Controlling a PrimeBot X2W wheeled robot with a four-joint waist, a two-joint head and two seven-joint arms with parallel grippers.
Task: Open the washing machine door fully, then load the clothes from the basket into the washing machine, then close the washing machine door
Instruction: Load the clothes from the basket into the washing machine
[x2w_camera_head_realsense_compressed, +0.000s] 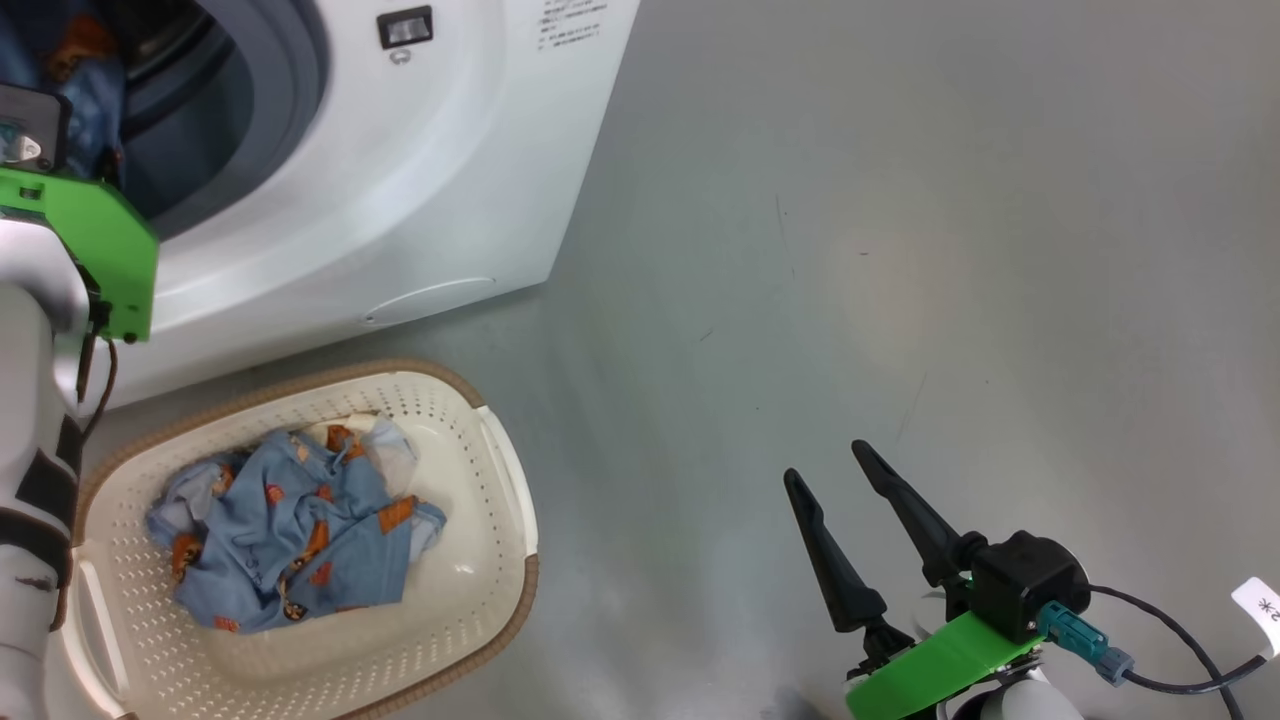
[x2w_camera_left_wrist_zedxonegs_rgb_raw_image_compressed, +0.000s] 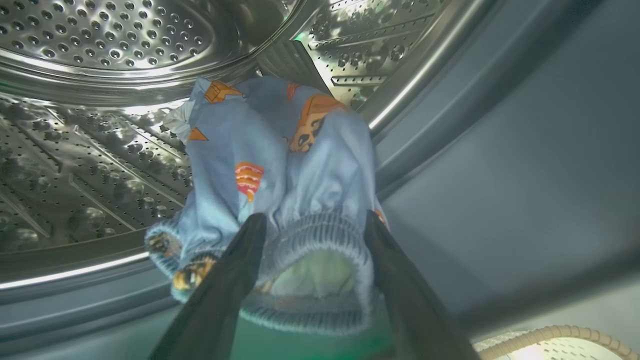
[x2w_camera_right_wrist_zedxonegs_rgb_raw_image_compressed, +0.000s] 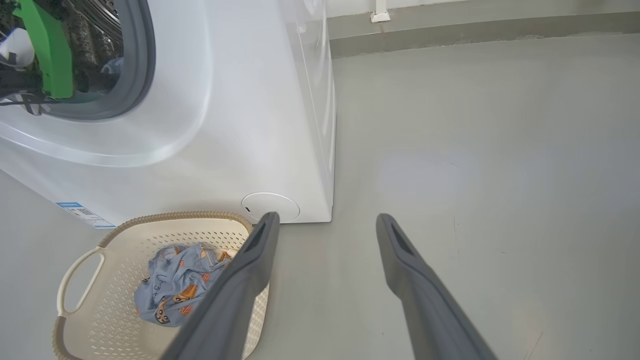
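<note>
Clothes are split between two spots. One crumpled light blue piece with orange prints lies in the basket, toward its left half. The other blue piece is inside the steel drum of the washing machine.

The left end effector is reached into the drum opening with its fingers spread wide. The ribbed elastic waistband of the drum piece lies between them and touches both. It is not pinched; whether the cloth hangs on the fingers or rests on the drum, cannot tell. In the head view the left forearm and its green bracket run up into the opening, past the grey gasket.

The right end effector is open and empty. It hovers over the bare grey floor, well apart from the washer and to the right of the basket. In the right wrist view its fingers stand apart, the left one overlapping the basket rim in the picture.

The basket sits on the floor just in front of the washer's lower front, with a white handle on its side. A small blue label and a round white cap are low on the washer front. A dark latch slot is right of the opening.
</note>
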